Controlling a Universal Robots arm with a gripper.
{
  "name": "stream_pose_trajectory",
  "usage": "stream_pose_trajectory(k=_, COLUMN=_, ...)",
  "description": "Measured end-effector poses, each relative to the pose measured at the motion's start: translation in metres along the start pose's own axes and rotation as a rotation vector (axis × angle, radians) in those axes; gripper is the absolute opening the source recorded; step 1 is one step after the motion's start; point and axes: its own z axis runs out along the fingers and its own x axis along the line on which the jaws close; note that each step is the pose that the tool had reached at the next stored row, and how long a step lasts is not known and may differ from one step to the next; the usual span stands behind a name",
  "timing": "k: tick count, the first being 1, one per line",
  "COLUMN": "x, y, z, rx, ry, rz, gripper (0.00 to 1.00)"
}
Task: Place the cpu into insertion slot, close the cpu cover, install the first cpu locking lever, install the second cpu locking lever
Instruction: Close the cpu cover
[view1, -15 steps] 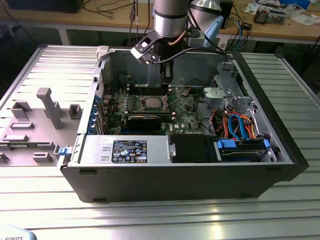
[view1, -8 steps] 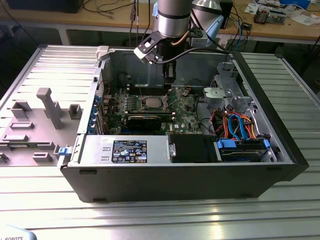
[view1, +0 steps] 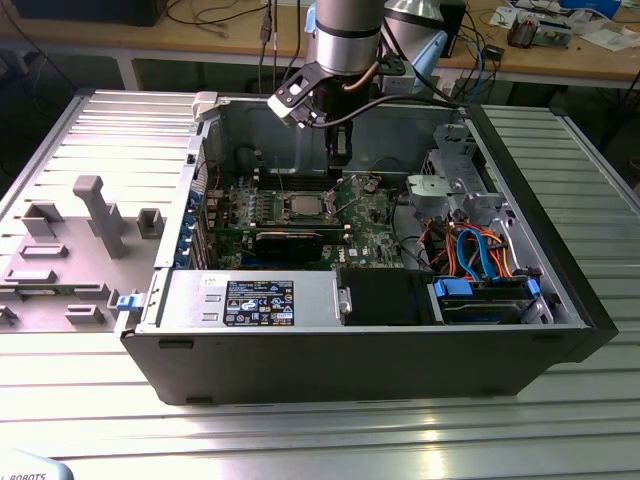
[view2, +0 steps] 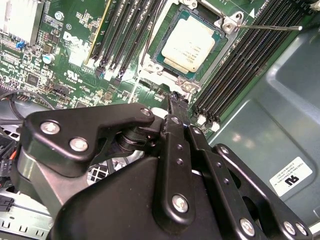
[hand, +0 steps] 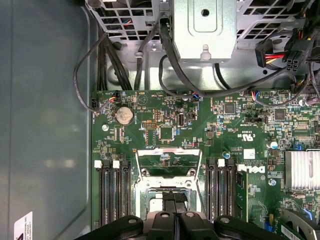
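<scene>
- The cpu (view2: 189, 44) has a smooth, silver-grey metal top with a soft, dull shine.
- The cpu cover (hand: 167, 151) is thin, bare, shiny metal.
- The board (view2: 65, 75) around the cpu is green and glossy.
- The claw (view2: 174, 97) is black and matt, with shiny silver screws.
- The table (view1: 300, 430) is ribbed, shiny metal.
- The case wall (view2: 280, 110) beside the cpu is smooth grey metal.

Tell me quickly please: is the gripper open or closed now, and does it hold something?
Gripper: fingers closed, with nothing between them; the cpu lies apart from them.
</scene>
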Motion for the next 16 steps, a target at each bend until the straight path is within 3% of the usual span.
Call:
stream_pose_trajectory(k=7, x=0.0, y=0.0023, z=0.0003, rx=-0.0002, ry=-0.0003, rz=0.01, gripper=0.11)
stream_pose_trajectory(k=12, x=0.0001, y=0.0151, z=0.0009, rx=-0.0001, ry=-0.0003, rz=0.009, gripper=0.11)
stream_pose_trajectory(k=16, x=0.0001, y=0.0173, z=0.0013, rx=0.0001, ry=0.0003, rz=-0.015, gripper=0.11)
